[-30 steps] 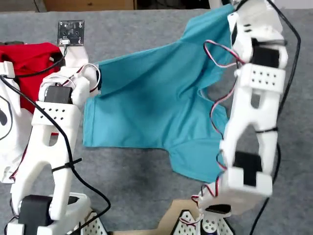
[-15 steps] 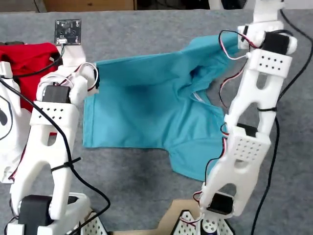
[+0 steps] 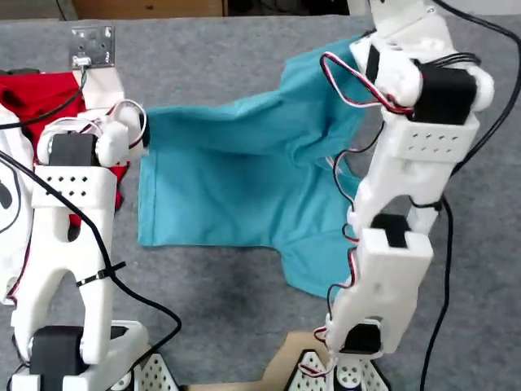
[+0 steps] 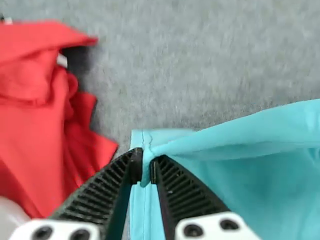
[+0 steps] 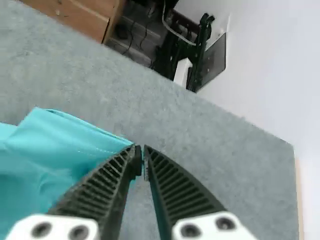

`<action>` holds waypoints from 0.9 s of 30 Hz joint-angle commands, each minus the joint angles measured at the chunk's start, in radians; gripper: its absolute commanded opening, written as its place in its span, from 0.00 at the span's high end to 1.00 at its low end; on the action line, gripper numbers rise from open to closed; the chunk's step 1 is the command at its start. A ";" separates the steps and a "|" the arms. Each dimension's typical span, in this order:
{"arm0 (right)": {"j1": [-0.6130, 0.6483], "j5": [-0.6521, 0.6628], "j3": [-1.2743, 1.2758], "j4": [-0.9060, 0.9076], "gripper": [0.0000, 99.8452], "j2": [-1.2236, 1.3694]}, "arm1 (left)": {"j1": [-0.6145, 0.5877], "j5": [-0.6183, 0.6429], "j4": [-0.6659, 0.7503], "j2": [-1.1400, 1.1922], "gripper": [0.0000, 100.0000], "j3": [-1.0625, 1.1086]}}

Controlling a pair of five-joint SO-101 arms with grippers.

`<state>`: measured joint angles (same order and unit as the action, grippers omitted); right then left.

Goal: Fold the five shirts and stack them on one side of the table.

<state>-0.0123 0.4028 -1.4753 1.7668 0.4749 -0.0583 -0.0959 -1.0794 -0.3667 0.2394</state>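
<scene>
The teal shirt is lying spread across the middle of the grey table in the high view, its lower hem flat and its upper edge lifting toward both arms; the left gripper is clamping shut on the shirt's upper-left corner, with the cloth's seam showing right between the ribbed jaws; the right gripper is pinching closed on the shirt's raised edge at the upper right of the high view, the teal fabric trailing away from its tips; a red shirt is sitting crumpled at the upper left, just beside the held corner, and a white shirt is showing at the left edge below it. This looks like the first fold of the teal shirt, with most of the task left to do; to do it well, both arms should be travelling together at the same height and pace, holding the edge taut between them so the creases bunching in the middle are pulling out; the held edge should be landing square on the opposite edge before either gripper is letting go; the left arm should be staying clear of the red cloth so it is not dragging along.
</scene>
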 commanded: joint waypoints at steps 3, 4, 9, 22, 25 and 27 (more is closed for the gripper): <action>-0.018 0.104 0.369 0.020 0.99 -0.219 | -0.002 -0.003 -0.017 -0.042 0.98 0.054; -0.015 0.118 0.444 0.018 0.99 -0.262 | -0.002 -0.005 -0.014 -0.042 0.98 0.081; -0.016 0.164 0.756 0.012 0.99 -0.456 | -0.002 -0.058 0.095 -0.042 0.98 0.269; -0.188 0.308 1.359 -0.115 0.99 -0.768 | 0.031 -0.095 0.198 -0.042 0.98 0.565; -0.186 0.344 1.501 -0.124 0.99 -0.866 | 0.028 -0.101 0.198 -0.042 0.98 0.574; -0.189 0.367 1.612 -0.161 0.99 -0.937 | 0.028 -0.115 0.196 -0.042 0.98 0.577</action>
<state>-0.1811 0.7373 0.0161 1.6533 -0.3429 -0.0368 -0.1926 -0.8953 -0.3728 0.8193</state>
